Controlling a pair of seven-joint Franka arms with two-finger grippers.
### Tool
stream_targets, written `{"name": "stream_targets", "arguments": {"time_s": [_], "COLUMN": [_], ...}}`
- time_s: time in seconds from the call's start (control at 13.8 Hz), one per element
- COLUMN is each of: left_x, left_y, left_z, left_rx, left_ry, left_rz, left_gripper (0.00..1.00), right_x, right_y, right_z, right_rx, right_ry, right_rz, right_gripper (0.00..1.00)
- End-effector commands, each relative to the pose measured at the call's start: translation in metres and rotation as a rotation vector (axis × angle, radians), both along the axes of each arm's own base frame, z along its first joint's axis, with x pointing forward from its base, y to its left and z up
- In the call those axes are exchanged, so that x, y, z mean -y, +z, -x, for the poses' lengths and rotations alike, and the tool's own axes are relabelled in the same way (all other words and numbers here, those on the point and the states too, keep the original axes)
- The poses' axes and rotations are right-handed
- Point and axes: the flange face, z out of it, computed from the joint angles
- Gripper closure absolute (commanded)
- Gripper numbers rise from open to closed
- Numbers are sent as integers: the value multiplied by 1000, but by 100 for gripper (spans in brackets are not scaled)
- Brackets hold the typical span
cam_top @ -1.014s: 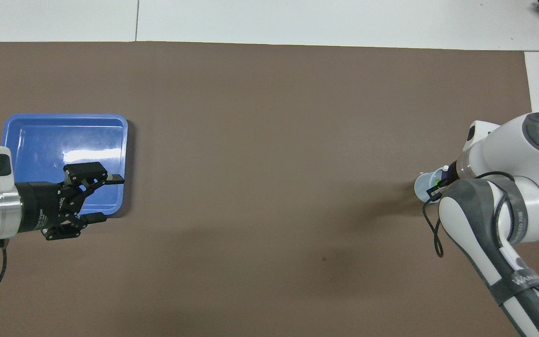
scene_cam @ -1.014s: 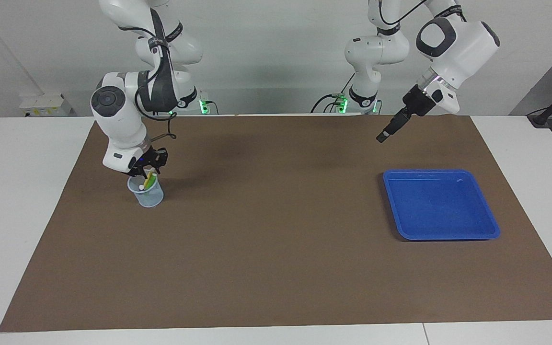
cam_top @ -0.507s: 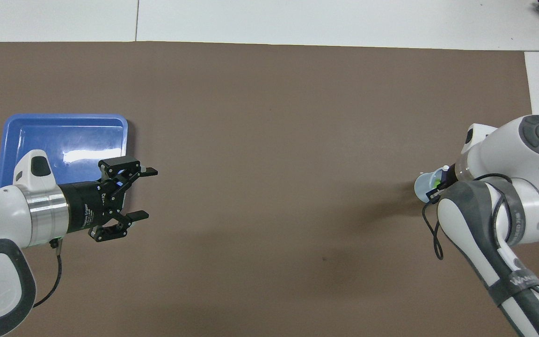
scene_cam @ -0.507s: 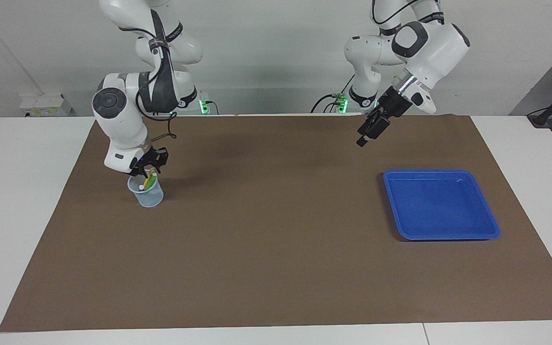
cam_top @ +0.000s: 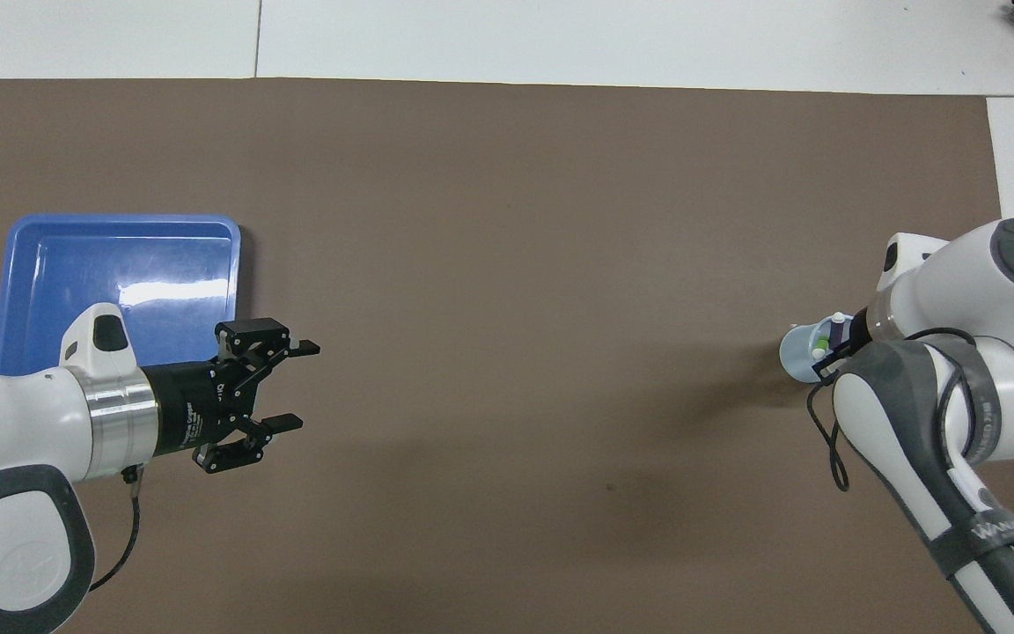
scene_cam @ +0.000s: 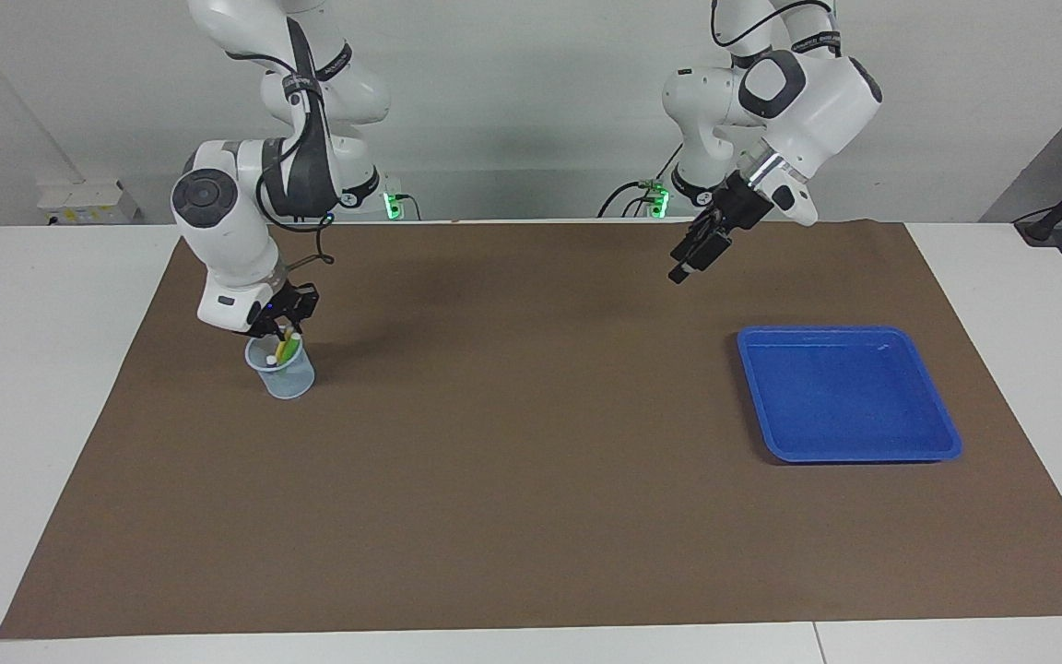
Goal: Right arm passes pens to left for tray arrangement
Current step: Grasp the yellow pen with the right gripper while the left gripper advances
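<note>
Blue tray [scene_cam: 940, 441] bare; pens [scene_cam: 284, 349] all in cup [scene_cam: 293, 380]. Right pincer [scene_cam: 280, 330] closing on yellow one; left pincer [cam_top: 296, 386] released, over mat [scene_cam: 531, 480].

White tabletop [scene_cam: 52, 387] covered by a large brown mat [scene_cam: 531, 480]. On the mat, a blue tray [scene_cam: 849, 395] toward the left arm's end, and a pale translucent cup [scene_cam: 284, 371] toward the right arm's end.
</note>
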Motion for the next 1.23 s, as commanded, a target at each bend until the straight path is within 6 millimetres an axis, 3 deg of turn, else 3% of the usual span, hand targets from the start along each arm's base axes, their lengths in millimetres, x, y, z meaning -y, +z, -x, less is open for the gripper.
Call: {"name": "stream_targets", "arguments": {"time_s": [0.0,0.36,0.51,0.72,0.87,1.01,1.16], "left_x": [3,1,0,-5,-9,-11,-10], "left_y": [1,6,10,13,18,24,30], "left_z": [21,22,20,15,11,6,2], "left_rx": [-70,-99,-100,-138,-164,-172,-176], "left_ry": [-42,-69,-54,31,106,172,216], "left_rz": [29,39,43,85,132,162,197], "left_gripper": [5,6,6,6,6,6,7], "right_x": [4,-2,-15,-32,-40,-56,-61], "right_y": [-1,52,76,145,178,195,196], "right_z": [4,-31,-39,-45,-43,-34,-32], "right_rx": [-4,33,60,78,81,70,64], "right_ry": [41,159,234,287,281,253,126], "right_rz": [-3,-2,27,39,26,-69,-182], "right_gripper": [100,100,100,100,100,100,100]}}
